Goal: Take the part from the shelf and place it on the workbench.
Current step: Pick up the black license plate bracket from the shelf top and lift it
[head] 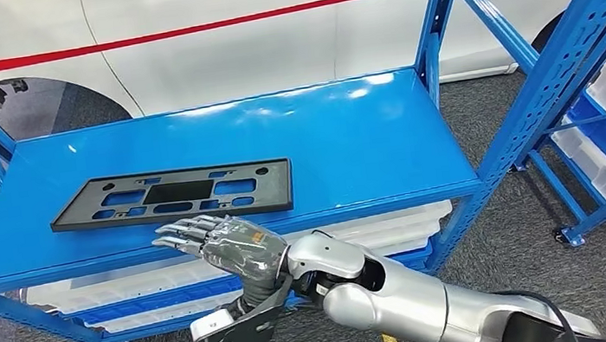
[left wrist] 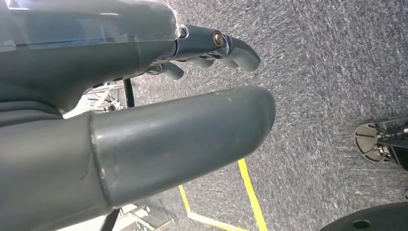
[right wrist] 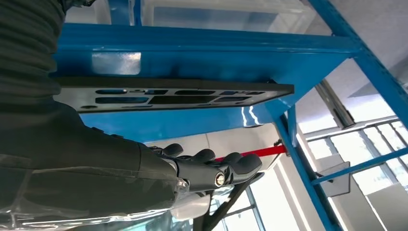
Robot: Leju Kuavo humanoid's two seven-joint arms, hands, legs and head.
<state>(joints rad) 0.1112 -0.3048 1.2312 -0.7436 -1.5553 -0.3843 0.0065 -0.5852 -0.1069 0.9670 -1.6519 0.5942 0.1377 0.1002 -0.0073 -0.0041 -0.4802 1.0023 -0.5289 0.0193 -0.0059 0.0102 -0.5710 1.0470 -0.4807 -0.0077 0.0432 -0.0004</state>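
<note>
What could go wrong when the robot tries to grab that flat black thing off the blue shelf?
1. The flat black plastic frame with cut-outs lies flush on the smooth blue metal shelf, so the right hand, open just in front of the shelf edge, might push it away instead of getting fingers under it.
2. The frame is long and thin; gripped at one edge, it may tilt and slip.
3. Lifting it sideways could knock the blue upright post.
</note>
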